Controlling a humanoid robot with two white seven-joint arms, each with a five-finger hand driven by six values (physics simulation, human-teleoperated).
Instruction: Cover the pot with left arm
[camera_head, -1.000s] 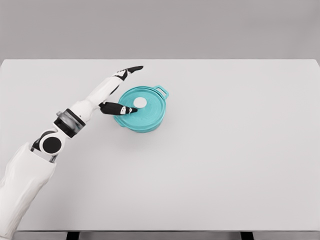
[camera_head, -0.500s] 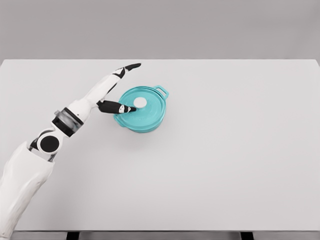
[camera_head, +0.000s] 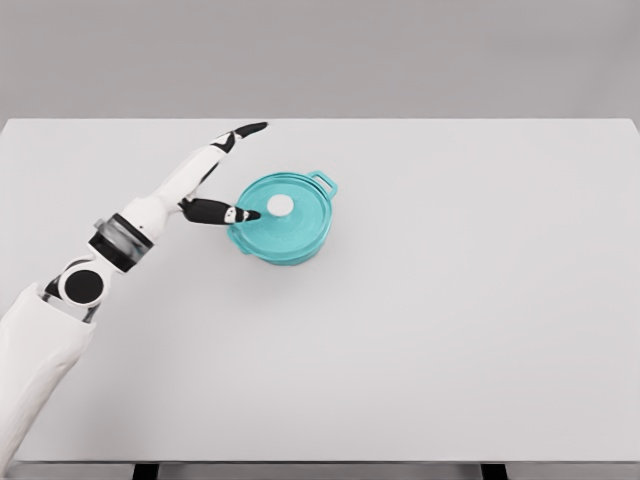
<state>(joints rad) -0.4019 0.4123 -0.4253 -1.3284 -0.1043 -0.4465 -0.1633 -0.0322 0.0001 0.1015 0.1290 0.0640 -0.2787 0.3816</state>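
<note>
A teal pot (camera_head: 285, 245) stands on the white table (camera_head: 450, 300), left of the middle. Its teal lid (camera_head: 290, 222) with a white knob (camera_head: 280, 206) lies on top of it. A side handle (camera_head: 323, 181) sticks out at the pot's upper right. My left hand (camera_head: 240, 165) is just left of the pot, fingers spread and holding nothing. The thumb tip (camera_head: 245, 214) lies over the lid's left edge, short of the knob. The other fingers (camera_head: 245, 130) point up and right, behind the pot.
My left arm (camera_head: 110, 250) runs from the lower left corner up to the pot. The table's near edge (camera_head: 320, 462) lies at the bottom.
My left hand has drawn back to the left and slightly up. The thumb tip has slid off the knob toward the lid's left edge. Pot and lid have stayed in place.
</note>
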